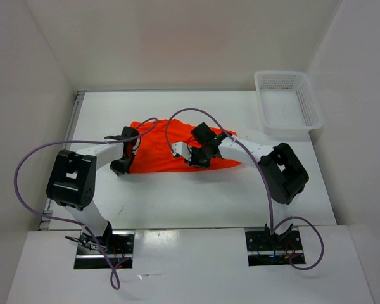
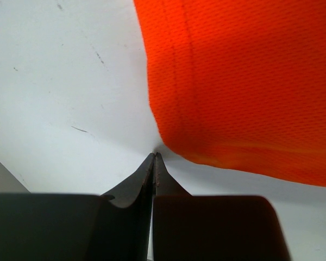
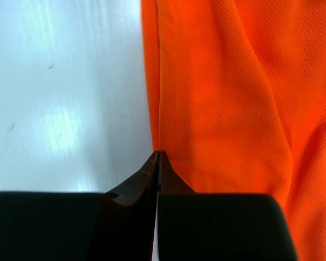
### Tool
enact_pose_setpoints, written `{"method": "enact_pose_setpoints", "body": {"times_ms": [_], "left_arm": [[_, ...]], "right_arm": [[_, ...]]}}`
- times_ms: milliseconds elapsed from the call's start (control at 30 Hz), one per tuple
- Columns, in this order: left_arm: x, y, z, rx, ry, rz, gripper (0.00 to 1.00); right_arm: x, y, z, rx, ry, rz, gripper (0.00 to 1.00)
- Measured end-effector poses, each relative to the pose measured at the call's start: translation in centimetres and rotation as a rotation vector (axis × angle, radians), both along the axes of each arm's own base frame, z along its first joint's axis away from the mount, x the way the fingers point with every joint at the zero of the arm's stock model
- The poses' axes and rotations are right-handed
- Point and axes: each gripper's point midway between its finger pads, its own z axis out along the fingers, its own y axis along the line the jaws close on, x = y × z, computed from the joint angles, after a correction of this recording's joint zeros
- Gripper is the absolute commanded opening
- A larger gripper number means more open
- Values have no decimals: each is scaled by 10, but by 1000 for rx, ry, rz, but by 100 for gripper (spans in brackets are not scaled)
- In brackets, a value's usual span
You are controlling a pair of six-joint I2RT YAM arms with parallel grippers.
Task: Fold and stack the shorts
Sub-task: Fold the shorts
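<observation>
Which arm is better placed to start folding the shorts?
Probably left: the left gripper is shut at a corner of the shorts, handy for lifting. The right gripper is shut midway along an edge. Whether either holds fabric is unclear.

Walls stand close along the left, far and right edges of the surface (image 1: 177,202). A white basket (image 1: 307,107) fills the far right corner. The shorts (image 1: 161,149) lie across the middle, and we see both arms and looping purple cables (image 1: 50,147) above them. The near edge strip and far left corner lie open.
</observation>
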Motion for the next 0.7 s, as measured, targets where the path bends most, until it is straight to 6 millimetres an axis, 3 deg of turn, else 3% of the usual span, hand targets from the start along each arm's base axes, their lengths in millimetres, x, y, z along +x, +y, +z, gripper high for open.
{"method": "enact_pose_setpoints", "body": {"times_ms": [200, 533, 567, 600, 633, 700], "left_arm": [[-2, 4, 0, 7, 6, 10, 5], [-5, 5, 1, 10, 19, 12, 9], [-5, 5, 1, 11, 20, 12, 9], [-5, 5, 1, 11, 22, 12, 9], [-5, 5, 2, 11, 22, 12, 10], [-3, 5, 5, 8, 20, 14, 13]], "right_arm": [[-9, 0, 19, 27, -3, 44, 0], [-27, -5, 12, -7, 28, 127, 2], [-33, -6, 8, -16, 38, 138, 11], [-38, -7, 4, -24, 50, 144, 35], [-43, -9, 0, -35, 63, 142, 45], [-45, -11, -2, -45, 75, 110, 56]]}}
